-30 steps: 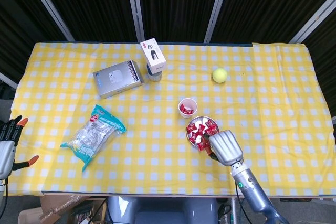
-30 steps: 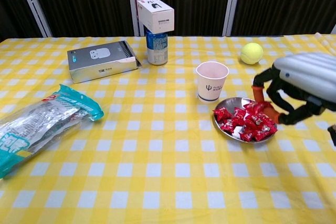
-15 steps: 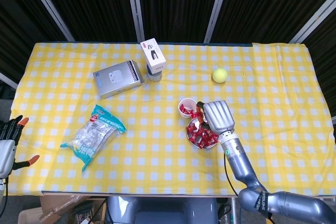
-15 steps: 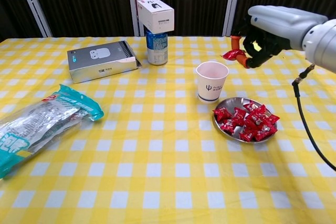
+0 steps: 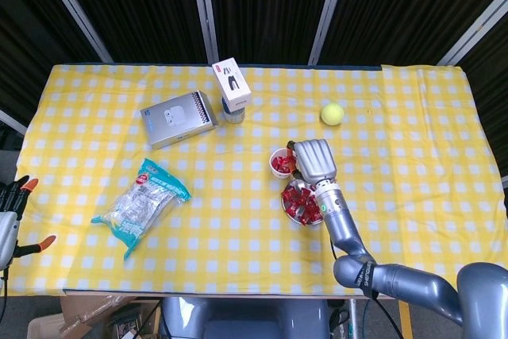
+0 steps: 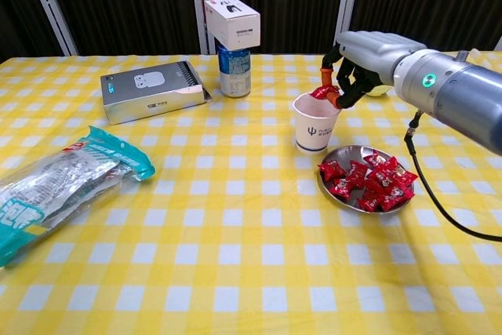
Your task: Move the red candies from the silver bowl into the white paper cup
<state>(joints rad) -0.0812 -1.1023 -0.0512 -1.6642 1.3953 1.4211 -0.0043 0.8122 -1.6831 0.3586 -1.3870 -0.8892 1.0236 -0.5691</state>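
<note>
Head view: the right hand [image 5: 314,161] has swung from the silver bowl [image 5: 287,198] to just beside the white paper cup [image 5: 279,161]. The left hand [image 5: 9,210] idles empty, fingers apart, at the table edge.

Chest view: the right hand's fingertips [image 6: 331,89] pinch a red candy [image 6: 321,92] right over the cup's mouth, ready to drop; more candies [image 6: 369,180] remain in the bowl.

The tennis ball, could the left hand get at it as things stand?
Probably not. The left hand sits at the table's near left edge, while the tennis ball lies far across, beyond the right hand and white paper cup.
</note>
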